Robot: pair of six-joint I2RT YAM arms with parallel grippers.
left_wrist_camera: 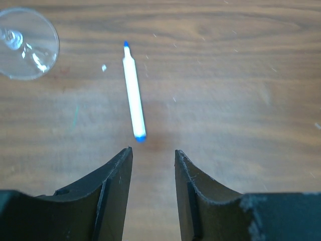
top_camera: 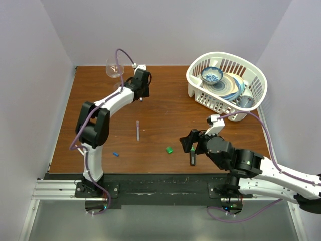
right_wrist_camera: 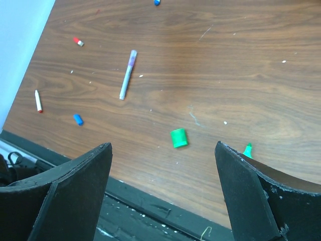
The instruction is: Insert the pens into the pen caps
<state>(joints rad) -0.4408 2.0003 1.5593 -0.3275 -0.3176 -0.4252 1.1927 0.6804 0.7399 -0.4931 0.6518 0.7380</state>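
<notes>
Wood worktop (top_camera: pixel 165 108): brown, flecked with white specks.
Left gripper (left_wrist_camera: pixel 153 153): jaws parted, nothing between them; over the far left part of the worktop.
White pen (left_wrist_camera: pixel 134 95): blue at both ends, flat on the wood just ahead of the left fingertips, not touching them.
Wine glass (top_camera: pixel 114 68): far left corner, near that pen's tip.
Right gripper (right_wrist_camera: pixel 163 148): jaws spread wide, empty; above the near edge, right of centre.
Black marker (top_camera: pixel 192 158): near edge, just beside the right gripper, green tip exposed.
Green cap (right_wrist_camera: pixel 178 137): near edge, centre, lying loose.
Purple-grey pen (top_camera: pixel 138 129): mid-worktop, alone.
Blue cap (top_camera: pixel 116 154): near edge, left of centre.
Red cap (right_wrist_camera: pixel 77 41): towards the left edge.
Red-tipped pen (right_wrist_camera: pixel 37 100): white, near left corner.
Basket (top_camera: pixel 196 93): white, far right corner, dishes inside.
</notes>
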